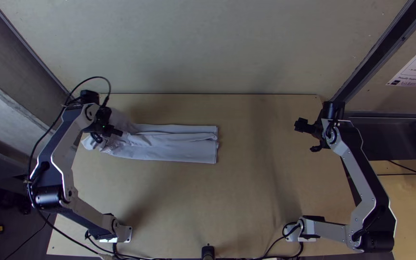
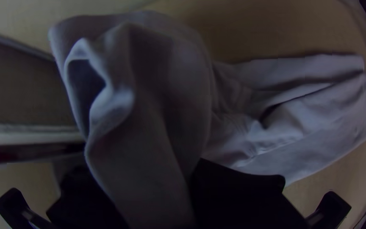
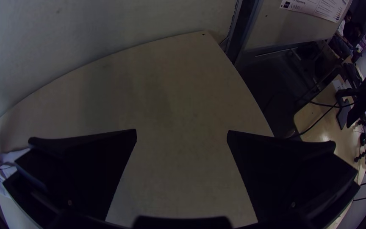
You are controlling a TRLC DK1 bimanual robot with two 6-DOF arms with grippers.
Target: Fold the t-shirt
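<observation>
T-shirt (image 1: 179,143) lay as a long folded strip on the table's (image 1: 246,202) left half, its long axis running left to right. Its squared right end lay flat, while its left end was bunched and lifted, pinched between the fingers of the left gripper (image 2: 176,169). The left arm (image 1: 63,144) was by far the nearer. The right gripper (image 3: 182,130), fingers spread and empty, hung well apart to the right. The next fold probably called for carrying the held end rightward along the strip; loose folds might slump askew.
</observation>
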